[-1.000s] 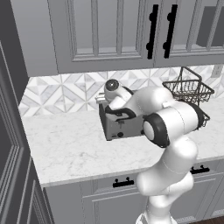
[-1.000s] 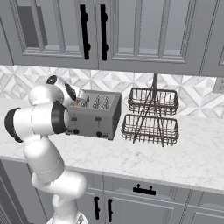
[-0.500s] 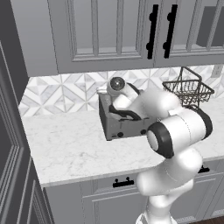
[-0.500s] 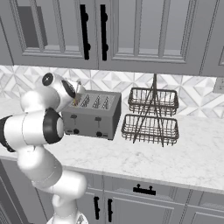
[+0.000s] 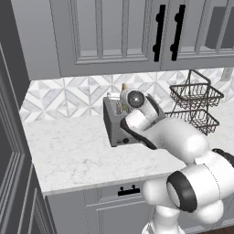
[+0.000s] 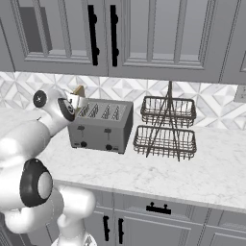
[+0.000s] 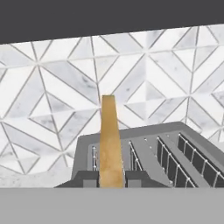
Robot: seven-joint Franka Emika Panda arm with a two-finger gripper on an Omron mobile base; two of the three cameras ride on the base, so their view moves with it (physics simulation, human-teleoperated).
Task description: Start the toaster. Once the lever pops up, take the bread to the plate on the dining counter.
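Note:
The grey four-slot toaster (image 6: 103,126) stands on the white worktop against the tiled wall, also seen from its side as the toaster (image 5: 114,126). Its left black lever (image 6: 81,129) sits high on the front face. In the hand view my gripper (image 7: 112,178) is shut on the golden-tan bread (image 7: 109,144), held edge-on and upright, partly out of the toaster's leftmost slots (image 7: 144,153). From the right base the bread (image 6: 78,91) pokes up beside my hand, just above the toaster's left end. The plate and the dining counter are out of view.
A two-tier black wire basket (image 6: 167,128) stands right of the toaster. Grey wall cabinets with black handles (image 6: 103,36) hang overhead. The worktop's front edge (image 5: 105,183) runs over grey drawers. My own arm (image 5: 173,141) bends across the toaster's front.
The hand has risen from the toaster top with the bread in its grip, but the slice's lower end is still down in the toaster. The elbow has swung down and forward.

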